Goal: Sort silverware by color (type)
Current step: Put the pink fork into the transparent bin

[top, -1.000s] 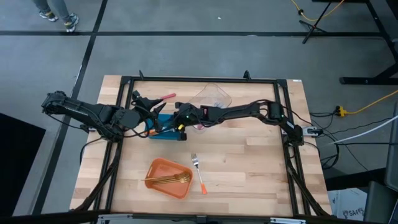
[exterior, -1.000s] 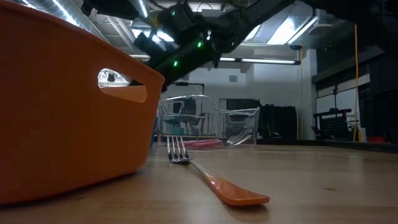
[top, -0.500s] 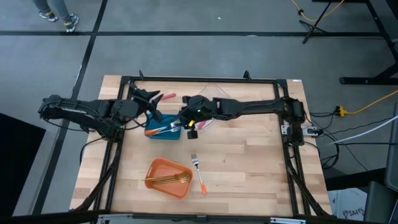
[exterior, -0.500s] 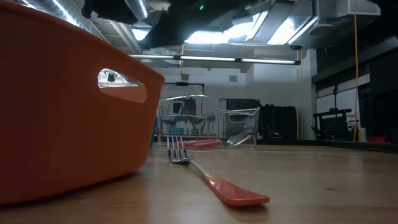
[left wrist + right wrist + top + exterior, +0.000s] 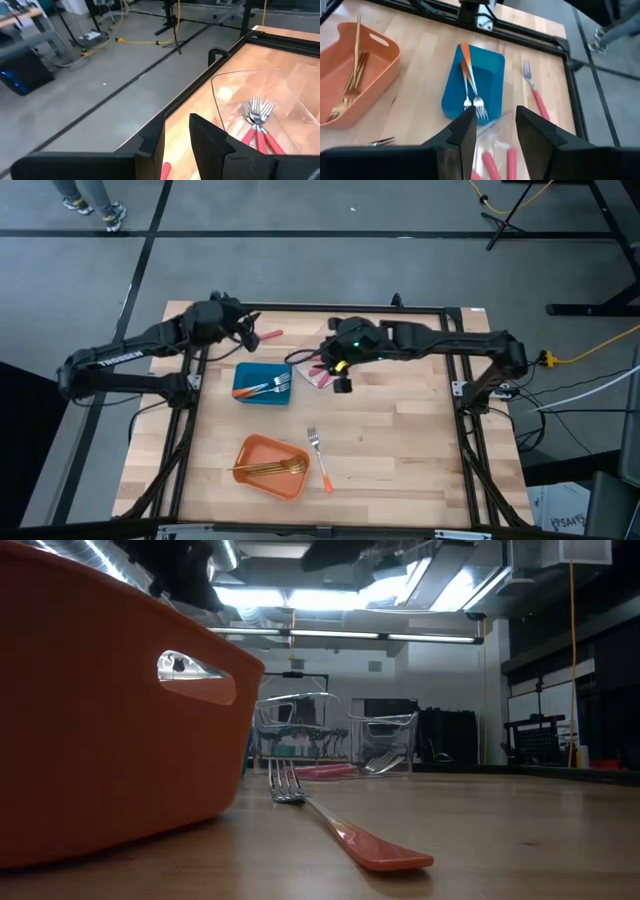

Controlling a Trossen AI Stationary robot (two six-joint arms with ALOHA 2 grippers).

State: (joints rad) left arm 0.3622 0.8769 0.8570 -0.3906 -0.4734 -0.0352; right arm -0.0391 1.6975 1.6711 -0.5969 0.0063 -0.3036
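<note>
Both arms have pulled back from the blue tray [image 5: 262, 384], grippers open and empty; two forks remain unsorted: one [image 5: 320, 457] at six o'clock, one [image 5: 268, 336] at eleven.

From overhead we see the whole table [image 5: 400, 430]; low down, close beside the orange bin [image 5: 100, 710]. Our right wrist shares that bin; the left faces the floor beyond

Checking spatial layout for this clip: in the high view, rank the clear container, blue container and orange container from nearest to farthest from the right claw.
From the right claw:
1. Clear container, right beside it.
2. Blue container, toward the left arm's side.
3. Orange container, near the table's front edge.
</note>
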